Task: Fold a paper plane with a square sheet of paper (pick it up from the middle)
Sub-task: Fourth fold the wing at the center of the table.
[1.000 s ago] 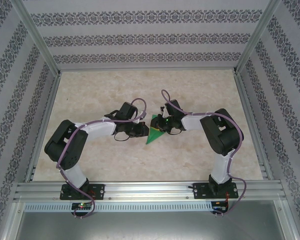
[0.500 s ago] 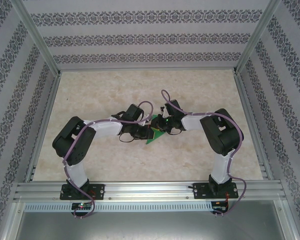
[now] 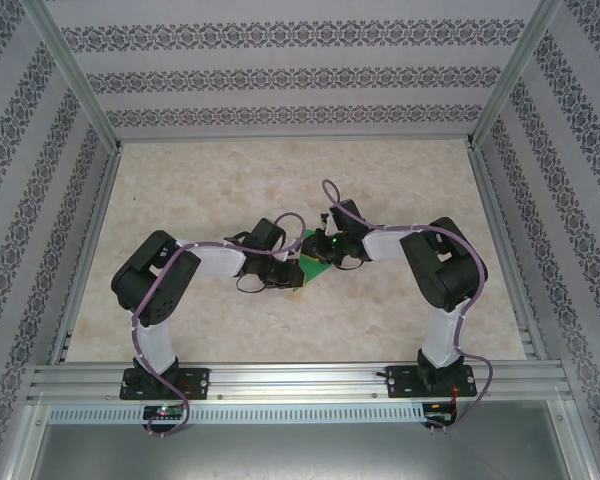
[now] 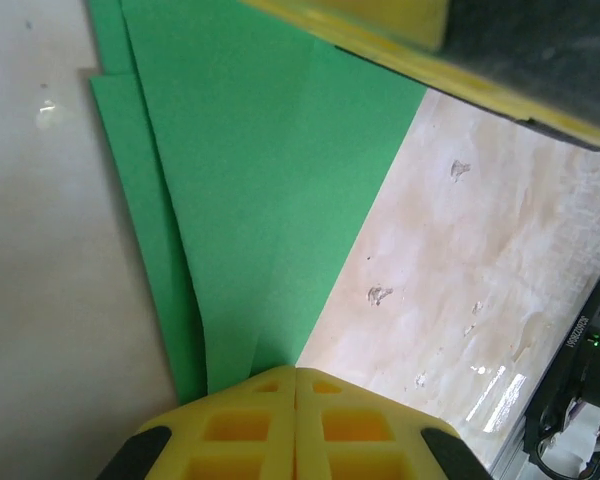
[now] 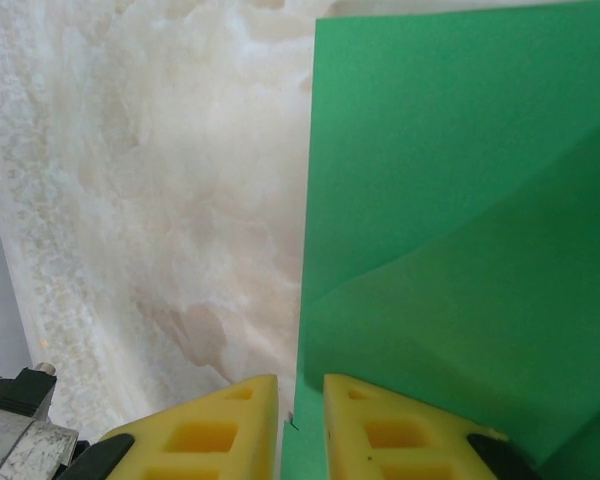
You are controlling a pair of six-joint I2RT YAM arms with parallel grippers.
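The square sheet of paper (image 3: 317,266), bright green and partly folded into layered flaps, lies flat on the table between both arms. In the left wrist view the paper (image 4: 260,200) narrows to a point at my left gripper (image 4: 296,372), whose yellow jaws are pressed together; from above, this gripper (image 3: 298,276) sits at the sheet's near-left corner. My right gripper (image 5: 300,385) stands over the paper's (image 5: 460,200) straight edge with a narrow gap between its jaws, the edge running under that gap. From above, that gripper (image 3: 321,250) is at the sheet's far side.
The table (image 3: 280,170) is a pale marbled surface with patterned walls on three sides. An aluminium rail (image 3: 300,380) runs along the near edge, by the arm bases. A yellow finger of the right gripper (image 4: 380,25) hangs over the paper's far end in the left wrist view.
My left arm has reached further down, bringing its gripper onto the paper's near-left corner, and its jaws closed the last bit. The right arm stayed still.
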